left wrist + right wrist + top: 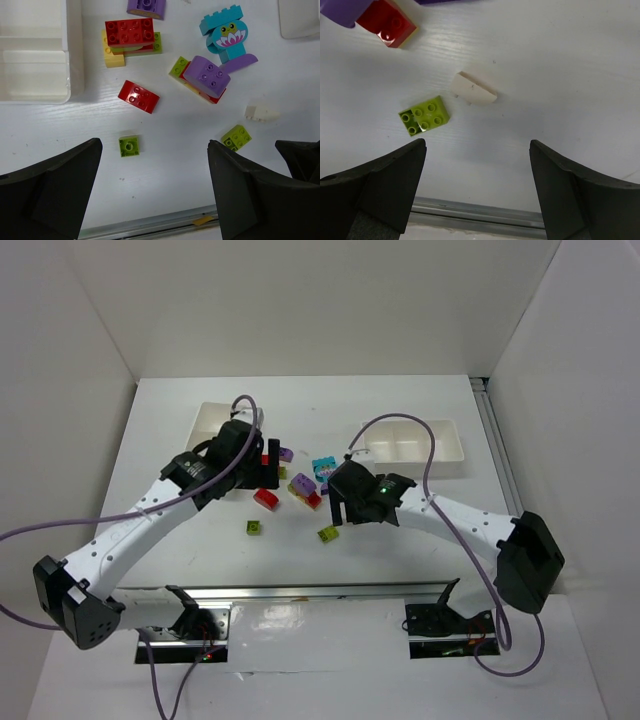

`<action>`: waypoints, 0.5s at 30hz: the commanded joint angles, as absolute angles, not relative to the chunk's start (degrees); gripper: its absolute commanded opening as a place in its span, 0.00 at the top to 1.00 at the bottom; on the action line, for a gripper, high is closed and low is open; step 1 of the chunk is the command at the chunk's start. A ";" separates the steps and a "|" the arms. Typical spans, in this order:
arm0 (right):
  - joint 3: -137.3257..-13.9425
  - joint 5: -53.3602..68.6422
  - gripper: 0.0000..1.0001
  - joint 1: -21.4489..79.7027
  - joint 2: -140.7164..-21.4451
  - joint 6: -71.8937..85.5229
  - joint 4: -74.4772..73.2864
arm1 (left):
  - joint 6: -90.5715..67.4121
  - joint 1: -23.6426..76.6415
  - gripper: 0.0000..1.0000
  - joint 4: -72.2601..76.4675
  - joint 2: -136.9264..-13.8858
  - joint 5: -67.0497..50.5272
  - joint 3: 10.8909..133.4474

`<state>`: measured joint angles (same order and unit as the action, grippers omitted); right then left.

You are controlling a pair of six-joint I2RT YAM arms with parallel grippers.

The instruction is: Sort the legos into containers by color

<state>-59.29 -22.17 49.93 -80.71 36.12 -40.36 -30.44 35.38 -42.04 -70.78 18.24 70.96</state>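
Observation:
The legos lie loose between two white containers, the left tray (208, 423) and the right tray (415, 440). In the left wrist view I see a red brick (138, 96), a small lime brick (129, 146), a lime two-by-two (236, 137), a purple curved brick (209, 75) over red and yellow pieces, a cyan figure brick (227, 35), and a red plate (129, 32) stacked on yellow and lime. My left gripper (154, 146) hangs open above bare table near the small lime brick. My right gripper (477, 144) is open too, just short of the lime two-by-two (424, 116).
A small white curved piece (474, 90) lies beside the lime two-by-two. A metal rail (320, 592) runs along the table's near edge. White walls close in the table at the back and on both sides. Purple cables loop over both arms.

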 commanded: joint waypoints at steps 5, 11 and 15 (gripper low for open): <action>-57.91 -13.63 0.13 43.16 -85.94 24.53 -33.76 | -30.76 35.07 0.03 -38.50 -74.87 20.57 75.15; -59.49 -6.24 0.18 37.97 -90.18 16.18 -30.32 | -30.76 35.07 0.04 -38.50 -80.68 20.57 77.78; -61.17 -5.54 0.18 37.45 -92.46 12.57 -31.82 | -30.76 35.07 0.04 -37.36 -81.91 19.95 78.31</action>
